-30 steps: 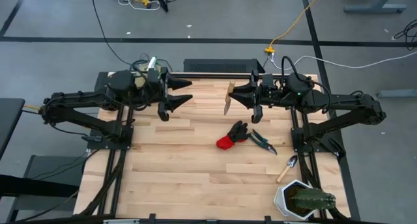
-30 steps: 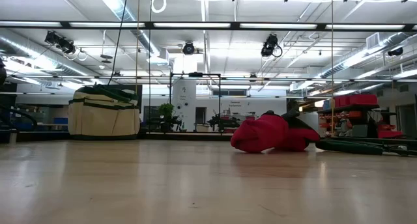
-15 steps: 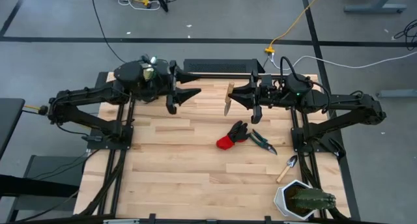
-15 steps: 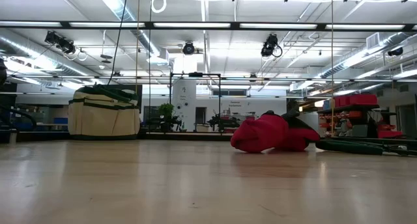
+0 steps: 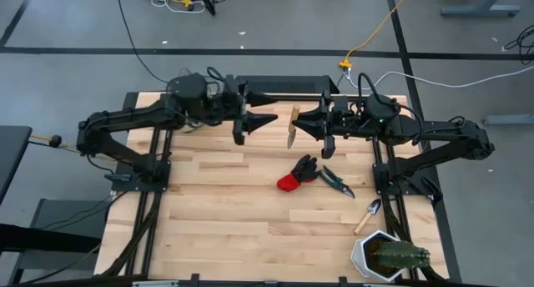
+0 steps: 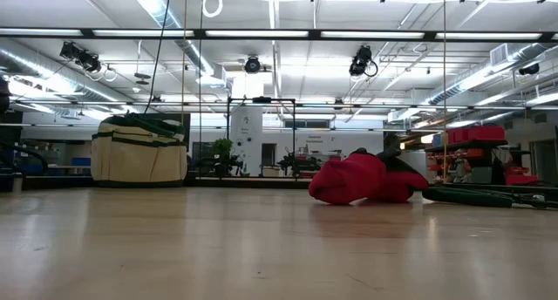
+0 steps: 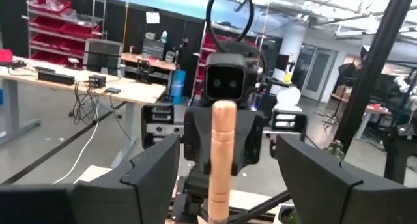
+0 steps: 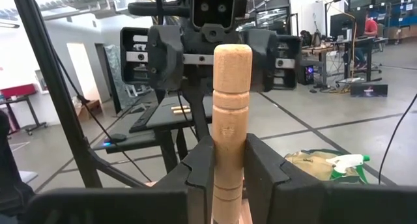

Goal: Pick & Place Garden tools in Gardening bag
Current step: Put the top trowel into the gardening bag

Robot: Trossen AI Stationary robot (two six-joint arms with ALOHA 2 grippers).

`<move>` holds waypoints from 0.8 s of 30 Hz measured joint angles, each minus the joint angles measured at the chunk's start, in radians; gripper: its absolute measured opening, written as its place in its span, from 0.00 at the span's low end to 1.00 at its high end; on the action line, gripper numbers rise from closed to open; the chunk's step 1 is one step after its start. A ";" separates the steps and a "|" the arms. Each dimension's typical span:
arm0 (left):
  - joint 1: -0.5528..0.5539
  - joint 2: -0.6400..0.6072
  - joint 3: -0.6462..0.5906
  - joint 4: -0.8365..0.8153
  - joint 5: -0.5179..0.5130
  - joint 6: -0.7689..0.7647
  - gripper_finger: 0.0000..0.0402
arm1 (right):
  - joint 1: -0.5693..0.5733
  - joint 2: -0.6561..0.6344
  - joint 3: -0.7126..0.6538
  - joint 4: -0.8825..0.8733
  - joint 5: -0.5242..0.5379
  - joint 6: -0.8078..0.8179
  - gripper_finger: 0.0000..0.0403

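1 wooden-handled knife (image 5: 293, 125) sits clamped in the right pincer (image 5: 302, 125); rigid, light, smooth wood. Left pincer (image 5: 261, 118) gapes wide, aligned for the handle's free end.

The light butcher-block wooden table (image 5: 225, 212) stood on a grey floor within a dark metal frame. A red-and-black glove (image 5: 296, 173) lay near its middle, and dark-handled pruning shears (image 5: 335, 180) lay just beside it on the right arm's side. A wooden-handled metal hand trowel (image 5: 368, 215) rested nearer the front edge, close to a white pot with a green cactus (image 5: 386, 255) in the front right corner. A beige fabric bag with green trim (image 6: 139, 150) sat far back on the left side.
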 joint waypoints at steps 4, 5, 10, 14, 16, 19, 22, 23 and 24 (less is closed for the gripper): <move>0.000 0.049 0.043 -0.003 0.023 0.000 0.65 | 0.000 0.000 0.000 0.000 0.000 -0.005 0.14; 0.000 0.057 0.049 0.000 0.024 0.000 0.65 | 0.000 0.000 0.000 0.000 0.000 -0.005 0.14; 0.000 0.093 0.068 -0.004 0.024 0.000 0.65 | 0.000 0.000 0.000 -0.008 -0.003 -0.005 0.14; 0.000 0.105 0.075 0.007 0.024 -0.004 0.65 | 0.000 -0.001 0.000 -0.017 -0.003 -0.005 0.14; 0.004 0.110 0.075 0.006 0.024 -0.011 0.65 | 0.000 -0.001 0.000 -0.019 -0.003 -0.005 0.14; 0.005 0.119 0.074 0.005 0.024 -0.021 0.65 | 0.000 -0.001 0.000 -0.022 -0.003 -0.005 0.14; 0.005 0.125 0.074 0.026 0.024 -0.021 0.65 | 0.000 -0.001 0.000 -0.022 -0.003 -0.005 0.14; 0.005 0.127 0.074 0.024 0.024 -0.026 0.65 | 0.000 -0.001 0.000 -0.023 -0.003 -0.005 0.14; 0.005 0.129 0.074 0.023 0.024 -0.027 0.65 | 0.000 -0.001 0.000 -0.023 -0.003 -0.005 0.14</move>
